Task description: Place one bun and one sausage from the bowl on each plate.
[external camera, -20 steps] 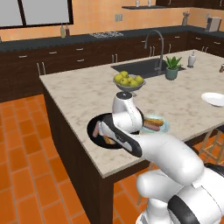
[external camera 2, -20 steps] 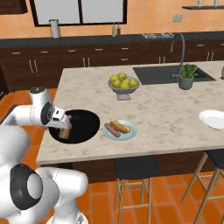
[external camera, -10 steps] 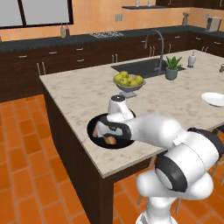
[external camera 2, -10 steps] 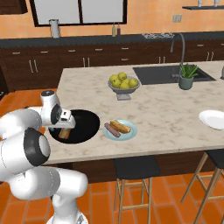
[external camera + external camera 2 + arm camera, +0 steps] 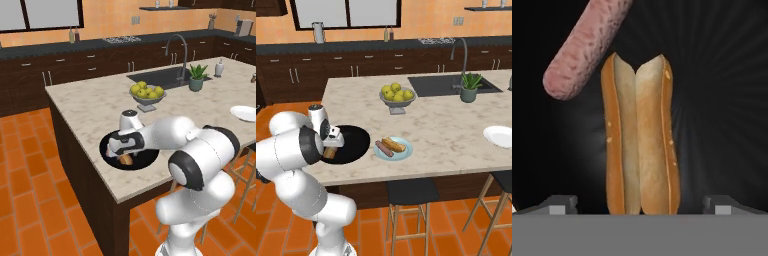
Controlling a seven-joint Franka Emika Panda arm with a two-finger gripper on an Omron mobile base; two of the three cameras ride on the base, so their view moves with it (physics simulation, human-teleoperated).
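The black bowl (image 5: pixel 146 159) (image 5: pixel 357 141) sits near the counter's front left edge. Inside it lie a split golden-tan bun (image 5: pixel 639 140) (image 5: pixel 127 160) and a pinkish sausage (image 5: pixel 582 45), angled off the bun's far end. My gripper (image 5: pixel 639 204) (image 5: pixel 121 153) (image 5: pixel 331 149) is down in the bowl, open, with one fingertip on each side of the bun's near end. The pale blue plate (image 5: pixel 406 150), just right of the bowl, carries another sausage (image 5: pixel 383 148) and bun (image 5: pixel 395 145). The white plate (image 5: pixel 499 136) (image 5: pixel 245 113) lies bare at the counter's far right.
A grey footed bowl of yellow-green fruit (image 5: pixel 146 93) (image 5: pixel 397 95) stands behind the black bowl. A sink with a tap (image 5: pixel 177 42) and a potted plant (image 5: pixel 471 86) are further back. Stools (image 5: pixel 406 192) stand under the counter's front edge.
The arm has folded and brought the hand down from above the bowl's left side into the bowl, over the bun. Bun, sausage and plates have not moved.
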